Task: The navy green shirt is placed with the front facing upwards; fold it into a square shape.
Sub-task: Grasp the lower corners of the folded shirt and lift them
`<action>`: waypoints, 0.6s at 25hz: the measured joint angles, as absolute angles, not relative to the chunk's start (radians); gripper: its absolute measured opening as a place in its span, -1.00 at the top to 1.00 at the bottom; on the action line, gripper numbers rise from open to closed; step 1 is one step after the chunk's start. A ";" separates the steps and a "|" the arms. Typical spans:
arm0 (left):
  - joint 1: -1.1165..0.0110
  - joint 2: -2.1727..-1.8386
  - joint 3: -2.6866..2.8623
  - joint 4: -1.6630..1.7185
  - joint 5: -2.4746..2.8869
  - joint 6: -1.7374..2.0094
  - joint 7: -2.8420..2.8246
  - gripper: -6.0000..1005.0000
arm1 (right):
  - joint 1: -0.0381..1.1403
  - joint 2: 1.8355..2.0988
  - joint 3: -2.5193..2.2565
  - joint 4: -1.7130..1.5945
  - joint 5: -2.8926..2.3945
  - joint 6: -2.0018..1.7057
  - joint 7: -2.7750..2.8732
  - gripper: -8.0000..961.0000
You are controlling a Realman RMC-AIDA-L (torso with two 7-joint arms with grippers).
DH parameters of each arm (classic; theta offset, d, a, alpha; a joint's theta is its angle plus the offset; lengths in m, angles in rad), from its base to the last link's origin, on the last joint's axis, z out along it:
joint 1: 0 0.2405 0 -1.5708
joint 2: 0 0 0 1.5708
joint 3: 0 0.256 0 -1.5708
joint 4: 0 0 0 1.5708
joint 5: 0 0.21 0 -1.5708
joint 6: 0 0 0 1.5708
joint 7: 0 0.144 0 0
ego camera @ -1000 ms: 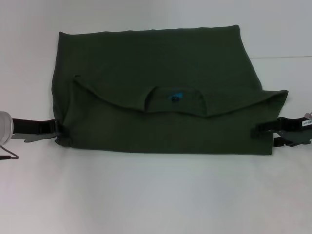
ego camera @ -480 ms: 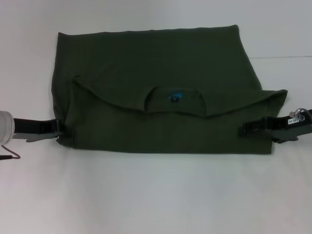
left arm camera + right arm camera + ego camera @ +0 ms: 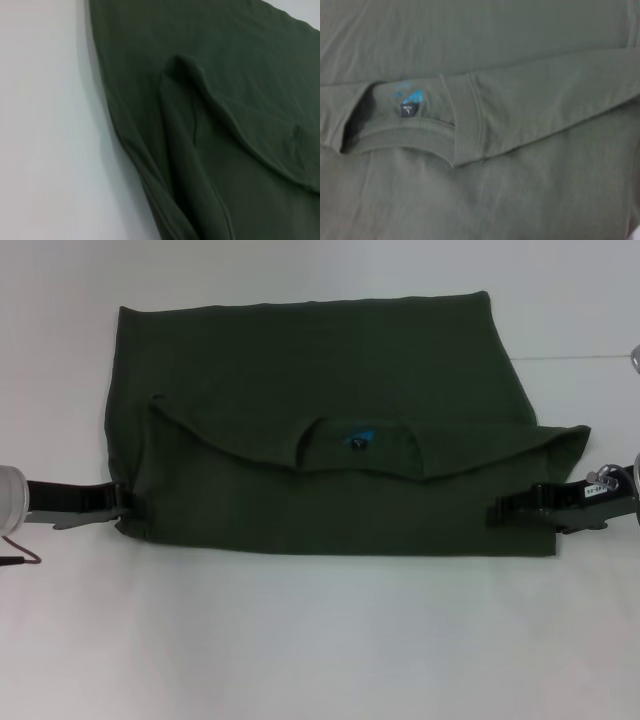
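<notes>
A plain, matte white tabletop [image 3: 320, 640] fills the whole head view, and nothing of the room beyond it shows. One thin pale line [image 3: 570, 358] runs across the surface at the far right. The dark olive-green cotton shirt [image 3: 320, 370] lies flat in the middle of the table, folded into a wide band: its upper part is turned down toward the robot, so the round collar [image 3: 355, 445] with its small black tag [image 3: 408, 109] and blue print [image 3: 415, 95] sits near the centre of the fold.

The left gripper [image 3: 118, 504] rests low on the table at the shirt's left edge, touching the cloth; whether its black fingers pinch the fabric cannot be told. The right gripper [image 3: 500, 510] reaches in from the right, its black fingertips lying over the shirt's near right corner; it is open and does not hold the cloth.
</notes>
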State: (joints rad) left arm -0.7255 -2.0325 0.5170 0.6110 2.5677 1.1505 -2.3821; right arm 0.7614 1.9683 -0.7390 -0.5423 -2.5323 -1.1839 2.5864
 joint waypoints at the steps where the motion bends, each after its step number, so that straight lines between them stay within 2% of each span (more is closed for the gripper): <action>1: -0.726 -2.032 0.517 0.612 2.567 1.151 -2.382 0.89 | 0.762 1.968 -0.748 -0.543 -2.532 -1.183 2.587 -0.95; 6: -0.726 -2.032 0.518 0.613 2.561 1.151 -2.382 0.89 | 0.767 1.971 -0.763 -0.540 -2.536 -1.183 2.588 -0.64; 12: -0.726 -2.032 0.520 0.614 2.559 1.151 -2.381 0.89 | 0.770 1.971 -0.777 -0.537 -2.536 -1.187 2.587 -0.16; 15: -0.725 -2.032 0.519 0.614 2.559 1.153 -2.381 0.89 | 0.771 1.970 -0.788 -0.538 -2.536 -1.187 2.587 0.21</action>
State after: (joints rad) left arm -0.7253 -2.0325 0.5189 0.6136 2.5585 1.1533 -2.3807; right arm 0.7712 1.9696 -0.7877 -0.5381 -2.5358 -1.1872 2.5872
